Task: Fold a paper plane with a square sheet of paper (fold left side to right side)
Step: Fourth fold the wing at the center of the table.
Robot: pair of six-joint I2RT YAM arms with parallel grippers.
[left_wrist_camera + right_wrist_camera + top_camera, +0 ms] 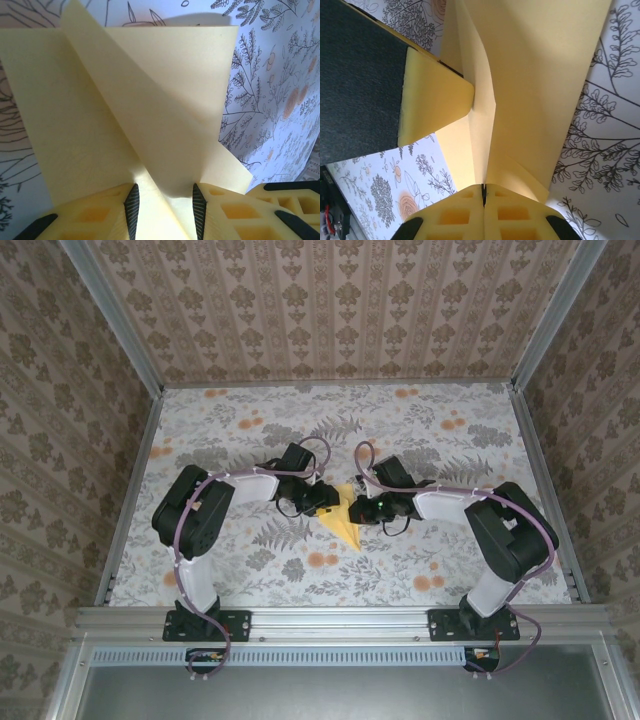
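The square sheet of paper (346, 526) is yellow and folded into a narrow pointed paper plane shape. It lies on the flowered cloth between my two grippers. In the left wrist view its overlapping flaps (150, 100) spread ahead of my left gripper (165, 200). That gripper's ribbed black pads (131, 210) stand apart over the paper with a fold running between them. My right gripper (484, 189) is shut on a raised crease of the paper (535, 75). A left finger (437, 97) rests against the paper just beyond it. Seen from above, my left gripper (327, 499) and right gripper (361, 510) meet over the paper.
The flowered cloth (250, 440) covers the table inside patterned walls. Metal rails (130, 490) run along both sides and the near edge. The arm bases (205, 620) stand at the near rail.
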